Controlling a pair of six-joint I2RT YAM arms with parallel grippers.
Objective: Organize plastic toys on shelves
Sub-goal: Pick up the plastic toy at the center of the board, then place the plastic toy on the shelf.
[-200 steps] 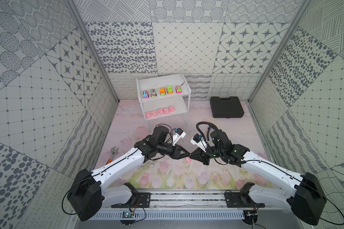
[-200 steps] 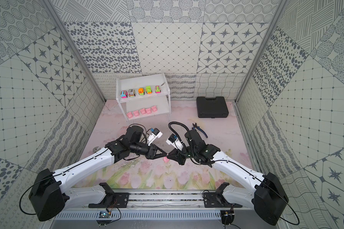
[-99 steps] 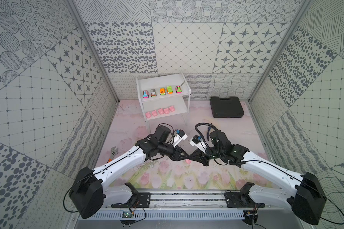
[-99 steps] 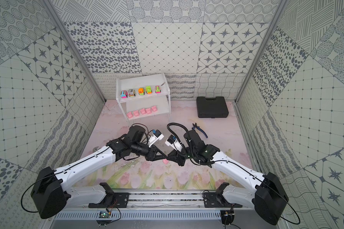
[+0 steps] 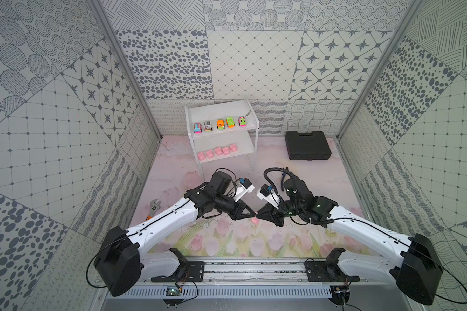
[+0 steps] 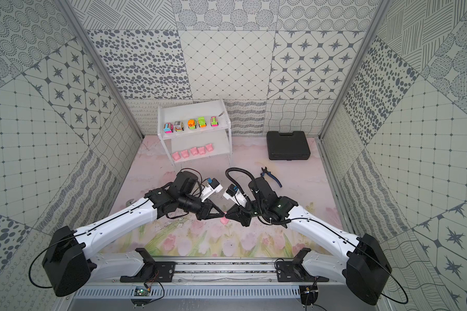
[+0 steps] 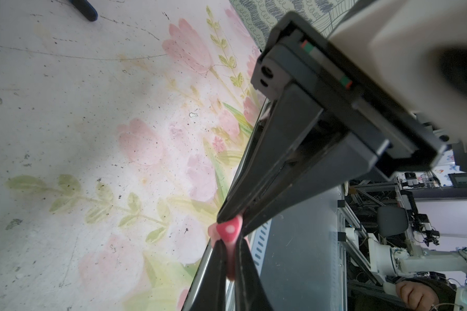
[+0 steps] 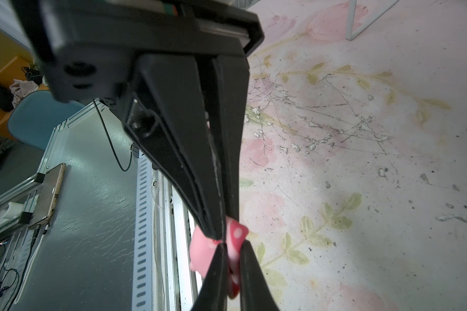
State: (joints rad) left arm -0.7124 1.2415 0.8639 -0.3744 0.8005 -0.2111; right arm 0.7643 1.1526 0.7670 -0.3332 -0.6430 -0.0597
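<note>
The rack (image 5: 219, 113) stands at the back, five cars (image 5: 220, 124) on top, five pigs (image 5: 218, 151) below. In front, the left gripper (image 5: 254, 214) and right gripper (image 5: 259, 214) meet tip to tip, both clamped on a sixth pig (image 7: 228, 231).

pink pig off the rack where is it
Pink pig hangs central in both top views, pinched between left gripper and right gripper, in front of white rack.

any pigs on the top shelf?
No: the top shelf holds only five cars, and five pigs sit on the lower shelf.
</note>
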